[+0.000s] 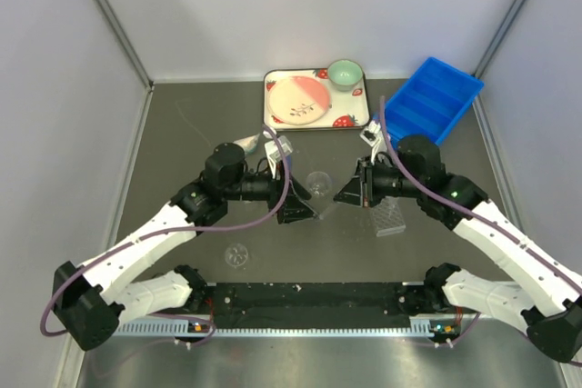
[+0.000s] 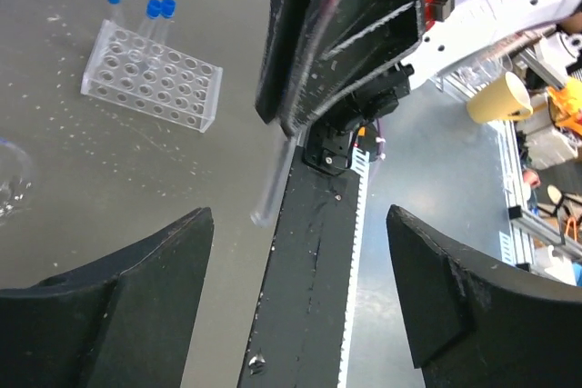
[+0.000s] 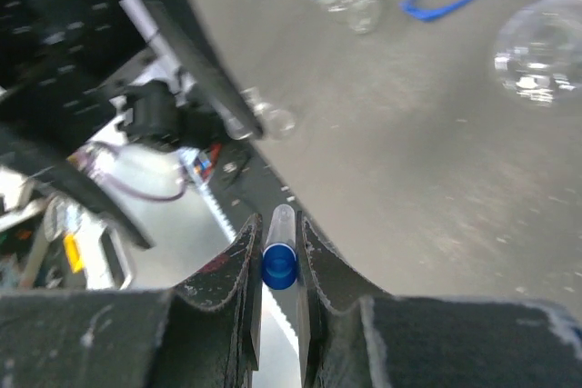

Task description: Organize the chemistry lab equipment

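The blue-capped tube (image 3: 279,259) sat clamped between the fingers of the right gripper (image 3: 277,223). Its long axis ran in line with them, cap back toward the wrist, clear rounded end jutting past the fingertips and slanting down over the surface (image 1: 182,134). The right arm reached in with its elbow bent, facing the left gripper (image 2: 300,217), whose fingers stood wide apart and held nothing. The left arm bent likewise toward the middle. A beaker (image 1: 318,183) stood just behind the two grippers. The tube rack (image 2: 150,68), with three capped tubes (image 2: 155,11) in it, stood near the right arm. The surface was dark grey, walled by pale panels (image 1: 273,6), with a blue bin (image 1: 432,102) at its far right corner.
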